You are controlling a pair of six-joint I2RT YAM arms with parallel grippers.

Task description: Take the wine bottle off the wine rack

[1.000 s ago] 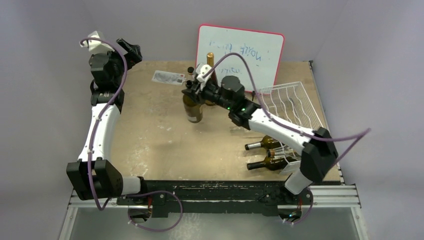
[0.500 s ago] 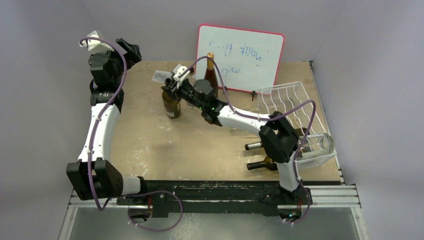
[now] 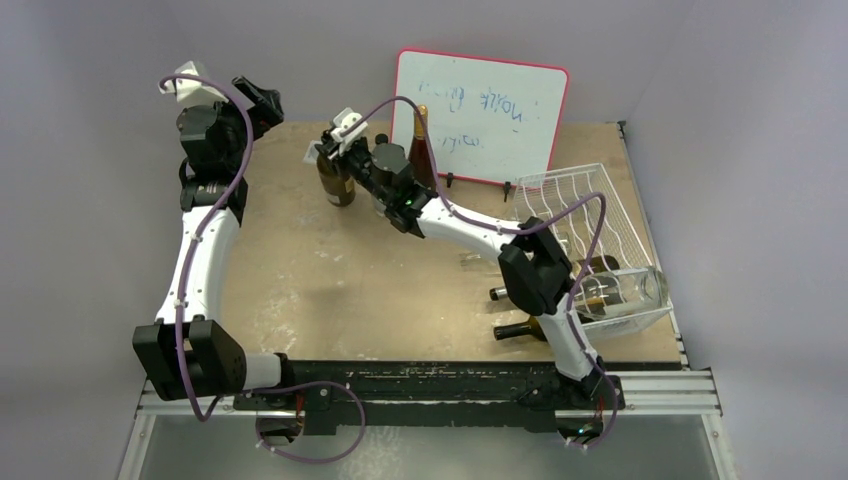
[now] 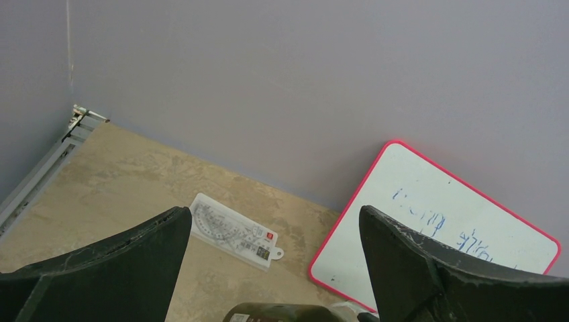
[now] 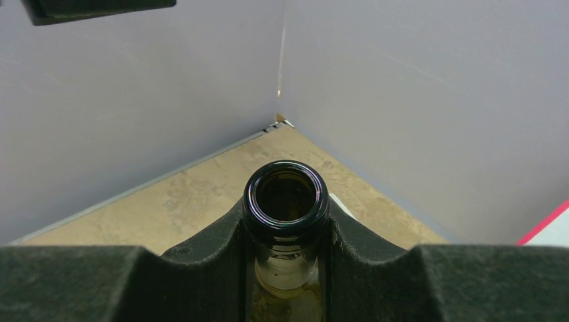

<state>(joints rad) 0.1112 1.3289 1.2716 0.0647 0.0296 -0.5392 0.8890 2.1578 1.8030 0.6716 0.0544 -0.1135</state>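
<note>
A dark olive wine bottle (image 3: 337, 185) stands upright at the back left of the table, and my right gripper (image 3: 333, 155) is shut on its neck. The right wrist view looks down into the bottle's open mouth (image 5: 286, 193), with the gripper (image 5: 286, 231) clamped on the neck just below the lip. Whether its base touches the table I cannot tell. The white wire wine rack (image 3: 583, 205) stands at the right edge, holding a clear bottle (image 3: 628, 291) and dark bottles (image 3: 522, 291). My left gripper (image 3: 260, 100) is raised at the far left, open and empty (image 4: 273, 216).
A red-framed whiteboard (image 3: 482, 112) leans on the back wall, with a brown gold-capped bottle (image 3: 421, 145) standing before it. A clear protractor case (image 4: 231, 232) lies flat at the back left, just behind the held bottle. Grey walls close in the table on three sides.
My right arm carried the upright bottle from the table's middle leftward and farther back, to beside the protractor case. Its elbow folded up, uncovering the rack's bottles. The left arm stayed still.
</note>
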